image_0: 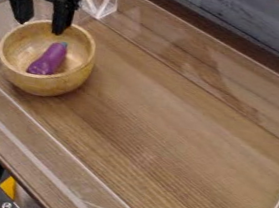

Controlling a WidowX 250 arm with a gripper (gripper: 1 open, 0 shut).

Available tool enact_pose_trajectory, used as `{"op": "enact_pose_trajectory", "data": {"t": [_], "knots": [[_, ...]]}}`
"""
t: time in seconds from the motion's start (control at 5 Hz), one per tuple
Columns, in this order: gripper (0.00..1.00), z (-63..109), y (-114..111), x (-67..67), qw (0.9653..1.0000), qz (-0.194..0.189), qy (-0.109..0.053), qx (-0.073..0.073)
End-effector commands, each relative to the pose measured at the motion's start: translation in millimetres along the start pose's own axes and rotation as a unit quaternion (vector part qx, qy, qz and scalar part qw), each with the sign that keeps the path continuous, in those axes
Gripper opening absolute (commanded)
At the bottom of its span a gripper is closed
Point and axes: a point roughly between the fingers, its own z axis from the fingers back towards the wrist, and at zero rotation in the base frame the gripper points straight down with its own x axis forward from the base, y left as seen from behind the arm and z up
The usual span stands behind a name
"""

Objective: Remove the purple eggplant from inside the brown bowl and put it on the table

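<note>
Purple eggplant waits in bowl under open gripper

The gripper (38, 15) hangs over the bowl's far side, its two dark fingers spread wide with nothing between them. Just in front of it and lower down, the eggplant (50, 58) lies aslant inside the bowl (43, 81), its thicker end toward the camera.

It looks like a light, hard toy, probably not fragile, but the glossy skin could slip or roll under an uneven squeeze. The best hold is likely across the middle, pads on the two long sides, closing gently; a pinch at either tip might spin it out.

Outward from the gripper, the bowl's thick rim rings the eggplant, so the fingers need to come down inside it and lift straight up before moving sideways. A clear plastic wall (100, 0) stands near the gripper's side, best avoided. Farther out, toward the camera and to the picture's right, the table (180, 123) offers broad open room for setting down.
</note>
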Motion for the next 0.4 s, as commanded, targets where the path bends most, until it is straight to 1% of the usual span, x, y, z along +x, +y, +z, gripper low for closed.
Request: {"op": "enact_pose_trajectory", "data": {"t": [0.0, 0.2], "knots": [[1.00, -8.0, 9, 4.0, 0.9999, -0.006, -0.014, 0.006], [1.00, -14.7, 19, 3.1, 0.9999, -0.004, -0.012, 0.003]]}}
